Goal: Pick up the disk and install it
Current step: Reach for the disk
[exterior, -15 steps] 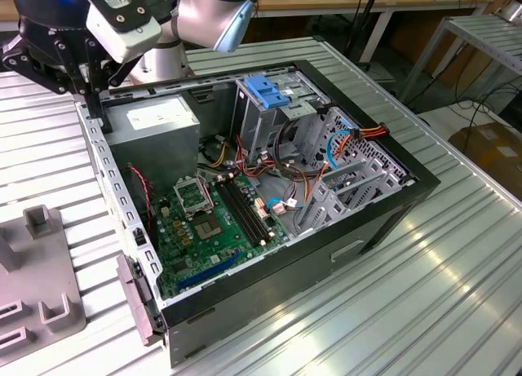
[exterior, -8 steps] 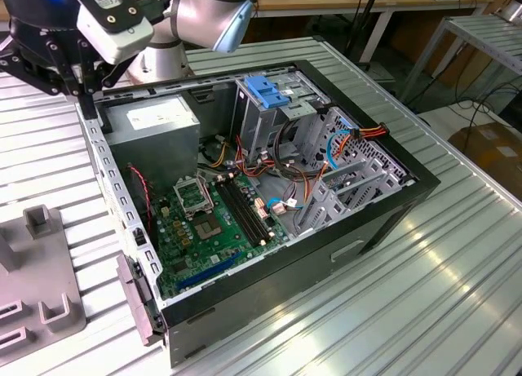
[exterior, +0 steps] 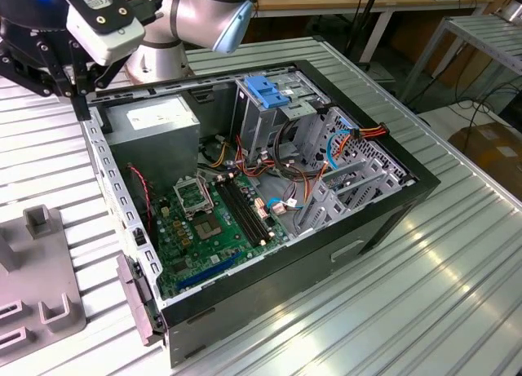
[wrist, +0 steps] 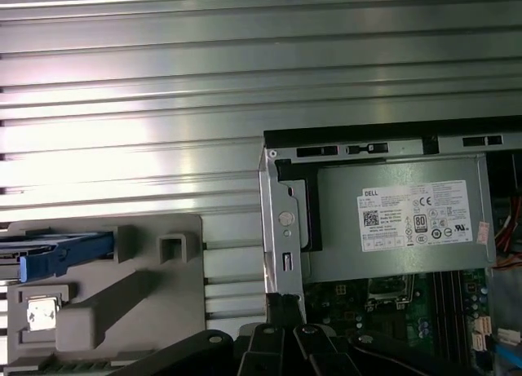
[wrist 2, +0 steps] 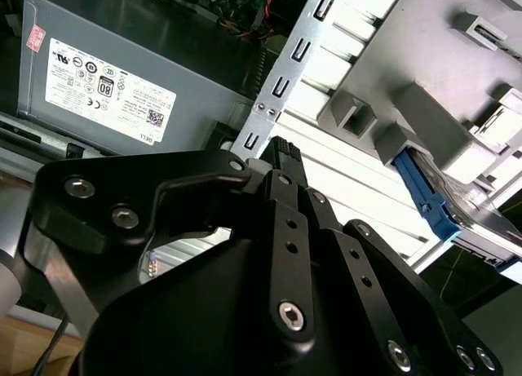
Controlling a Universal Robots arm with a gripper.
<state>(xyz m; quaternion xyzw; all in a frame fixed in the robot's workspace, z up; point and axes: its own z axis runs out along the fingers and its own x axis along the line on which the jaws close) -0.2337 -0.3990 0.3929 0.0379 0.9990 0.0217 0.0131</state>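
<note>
An open desktop computer case (exterior: 367,229) lies on its side on a slatted metal counter (exterior: 457,254). The robot arm's black claw (wrist 2: 281,152) hangs above the case's rear metal rim (wrist: 285,229), just beside the grey power supply (wrist 2: 106,74). The fingers look clenched together, with nothing between them.

The disk (wrist: 65,252) is outside the case. It sits in a grey holding fixture (wrist: 122,311) on the counter, and its blue carrier frame sticks out of a slot. The claw is well apart from it.

Risks, as I judge them:
- A clenched claw would only bump or push the disk if it arrived that way.
- The claw is close to the rim, so a low sideways move could catch the sheet metal.
- The fixture hides much of the disk, so a grip might land on the blue plastic alone and slip or tilt.
- Inside the case, loose cables (exterior: 298,139) hang near the drive cage (exterior: 257,127) under its blue bracket (exterior: 269,90). A skewed disk could snag on them or jam.
</note>
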